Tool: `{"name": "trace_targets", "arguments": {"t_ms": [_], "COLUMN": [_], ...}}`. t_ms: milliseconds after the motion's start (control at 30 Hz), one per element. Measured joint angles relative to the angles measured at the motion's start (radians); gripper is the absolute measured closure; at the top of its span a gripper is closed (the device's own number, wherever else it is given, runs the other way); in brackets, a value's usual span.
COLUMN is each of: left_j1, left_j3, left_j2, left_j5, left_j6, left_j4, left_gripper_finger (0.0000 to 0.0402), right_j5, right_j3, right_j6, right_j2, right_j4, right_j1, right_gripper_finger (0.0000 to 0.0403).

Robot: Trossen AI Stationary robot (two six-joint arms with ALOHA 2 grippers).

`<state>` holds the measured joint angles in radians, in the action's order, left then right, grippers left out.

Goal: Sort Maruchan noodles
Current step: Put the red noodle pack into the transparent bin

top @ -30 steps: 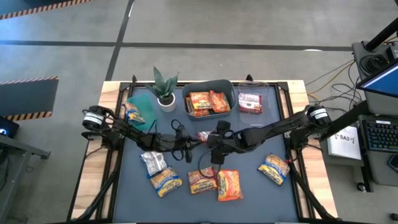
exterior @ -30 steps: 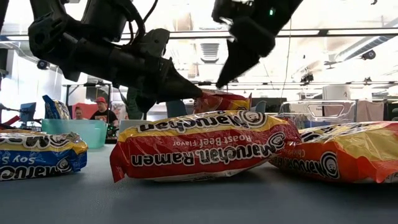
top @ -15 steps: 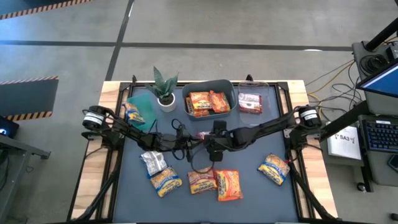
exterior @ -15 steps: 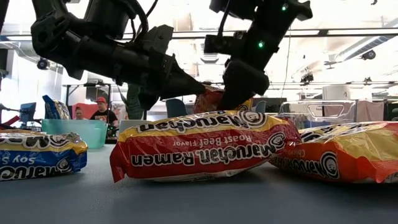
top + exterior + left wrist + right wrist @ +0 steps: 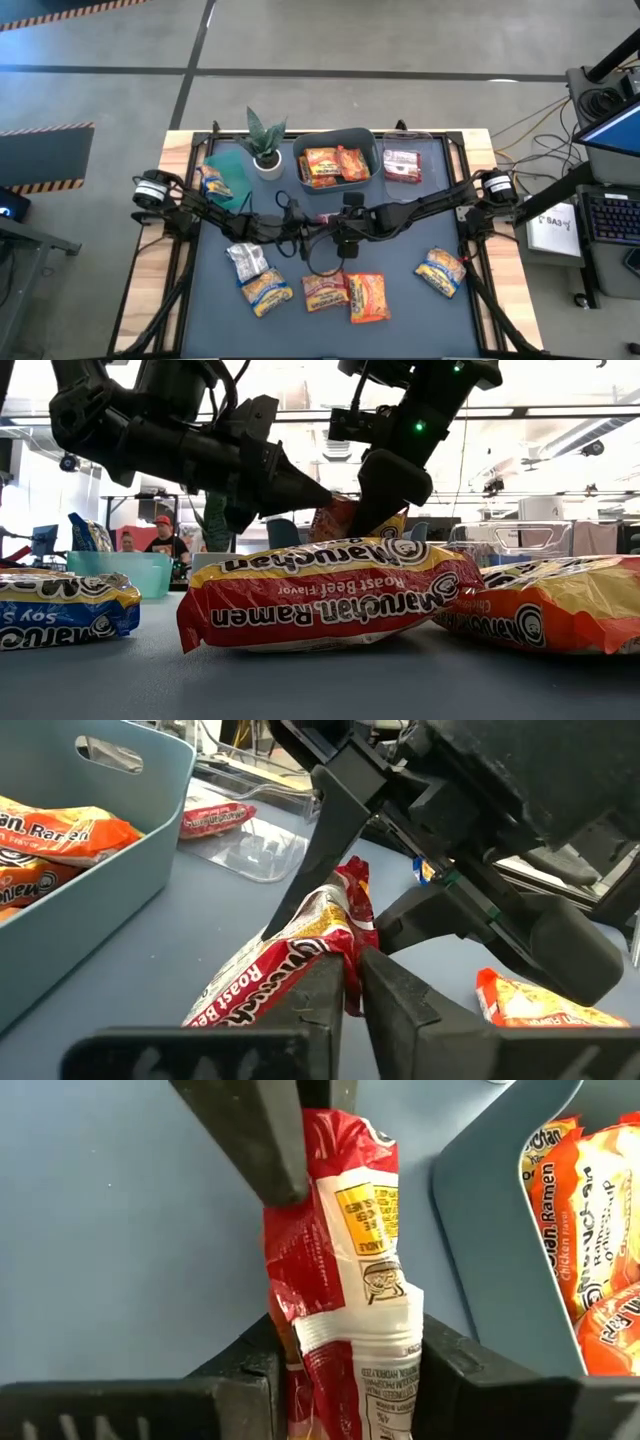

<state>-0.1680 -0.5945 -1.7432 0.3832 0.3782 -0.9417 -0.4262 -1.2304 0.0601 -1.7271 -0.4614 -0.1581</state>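
A red-and-white Maruchan packet (image 5: 325,216) is at the table's middle with both grippers on it. My left gripper (image 5: 350,982) is shut on one end of it. My right gripper (image 5: 348,1330) reaches down over it, one finger on each side. In the low view the packet (image 5: 345,520) shows behind another red packet (image 5: 320,595), which hides its lower part. Several more packets lie flat near the front edge: silver (image 5: 246,262), yellow (image 5: 265,292), red (image 5: 325,292), orange (image 5: 368,297) and yellow-blue (image 5: 440,270). My left gripper pinches the packet's crimped end seam (image 5: 350,952) between its two fingers, coming from the table's left, slanting down. The packet stands tilted on edge; whether its low end rests on the table cannot be seen. My right gripper has the packet's two long side edges (image 5: 412,1342) between its fingers (image 5: 450,1375). It comes from above, slanting in from the table's right. The packet's printed back faces the wrist camera, and its far end is in my left gripper's fingers (image 5: 270,1140).
At the back stand a grey-blue bin (image 5: 368,140) holding orange packets, a clear tray (image 5: 430,150) holding a red packet (image 5: 402,165), a teal bin (image 5: 232,165) with a blue packet, and a potted plant (image 5: 265,140). People show in the room beyond the table.
My right gripper has come down from above the packet onto it, beside my left gripper, and now stands around it. My left gripper has kept its hold, and the packet's end has tipped up a little.
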Motion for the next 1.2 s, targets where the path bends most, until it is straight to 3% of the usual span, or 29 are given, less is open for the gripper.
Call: {"name": "trace_targets", "arguments": {"t_ms": [267, 500, 833, 1000, 1200], "left_j1": [0.000, 0.000, 0.000, 0.000, -0.001], "left_j3": [0.000, 0.001, 0.001, 0.001, 0.001], "left_j2": [0.030, 0.154, 0.416, 0.502, 0.524], "left_j5": [-0.003, -0.002, 0.000, 0.000, 0.000], "left_j6": [-0.043, -0.167, -0.290, -0.292, -0.312], "left_j4": [0.003, 0.132, 0.325, 0.378, 0.387], "left_gripper_finger": [0.0282, 0.0221, 0.0208, 0.0208, 0.0208], "right_j5": [0.011, 0.095, 0.159, 0.266, 0.303], "right_j3": [-0.001, 0.000, -0.063, -0.108, -0.093], "right_j6": [0.051, 0.185, 0.477, 0.590, 0.683], "right_j2": [0.007, 0.073, 0.253, 0.399, 0.570], "right_j4": [-0.017, -0.066, -0.241, -0.372, -0.540], "right_j1": [0.000, 0.000, 0.062, 0.202, 0.387], "right_gripper_finger": [0.0268, 0.0273, 0.0280, 0.0283, 0.0280]}}
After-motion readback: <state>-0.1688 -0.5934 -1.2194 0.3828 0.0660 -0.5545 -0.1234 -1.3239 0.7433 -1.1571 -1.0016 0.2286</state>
